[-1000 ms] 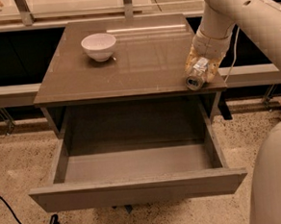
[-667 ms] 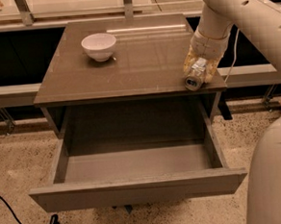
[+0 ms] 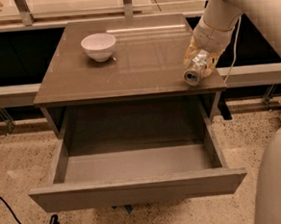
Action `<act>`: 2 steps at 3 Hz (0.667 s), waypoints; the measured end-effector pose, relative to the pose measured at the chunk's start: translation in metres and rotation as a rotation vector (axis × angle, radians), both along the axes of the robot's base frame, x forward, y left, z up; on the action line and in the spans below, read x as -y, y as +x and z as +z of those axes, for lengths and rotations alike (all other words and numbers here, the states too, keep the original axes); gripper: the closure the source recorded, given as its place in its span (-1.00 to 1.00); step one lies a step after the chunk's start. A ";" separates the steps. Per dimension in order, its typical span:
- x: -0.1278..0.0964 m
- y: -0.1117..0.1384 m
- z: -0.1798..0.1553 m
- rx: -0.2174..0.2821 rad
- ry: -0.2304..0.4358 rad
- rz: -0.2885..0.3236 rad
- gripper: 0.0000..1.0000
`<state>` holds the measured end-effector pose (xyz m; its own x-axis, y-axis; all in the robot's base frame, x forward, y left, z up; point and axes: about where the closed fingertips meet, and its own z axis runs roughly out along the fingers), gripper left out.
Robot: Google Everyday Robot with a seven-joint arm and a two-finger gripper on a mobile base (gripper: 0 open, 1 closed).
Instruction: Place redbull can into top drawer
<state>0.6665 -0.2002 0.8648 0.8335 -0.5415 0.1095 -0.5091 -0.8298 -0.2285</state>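
Observation:
The redbull can (image 3: 194,73) is a slim silver can lying on its side, its round end facing me. My gripper (image 3: 200,64) is shut on the redbull can and holds it over the right front corner of the brown cabinet top (image 3: 141,61). The top drawer (image 3: 134,165) stands pulled wide open below the cabinet top, grey inside with nothing in it. Its flat front panel (image 3: 136,191) is nearest me. The can is above and behind the drawer's right rear corner.
A white bowl (image 3: 98,46) stands on the cabinet top at the back left. My white arm (image 3: 239,10) comes in from the upper right. Part of my white body (image 3: 280,181) fills the lower right. A black cable (image 3: 18,221) lies on the speckled floor at the lower left.
The gripper with the can has shifted only slightly, staying over the cabinet's right front corner. The drawer and bowl have not moved.

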 end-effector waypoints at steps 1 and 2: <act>-0.015 -0.016 0.035 0.070 0.111 0.030 1.00; -0.045 -0.042 0.036 0.082 0.296 0.028 1.00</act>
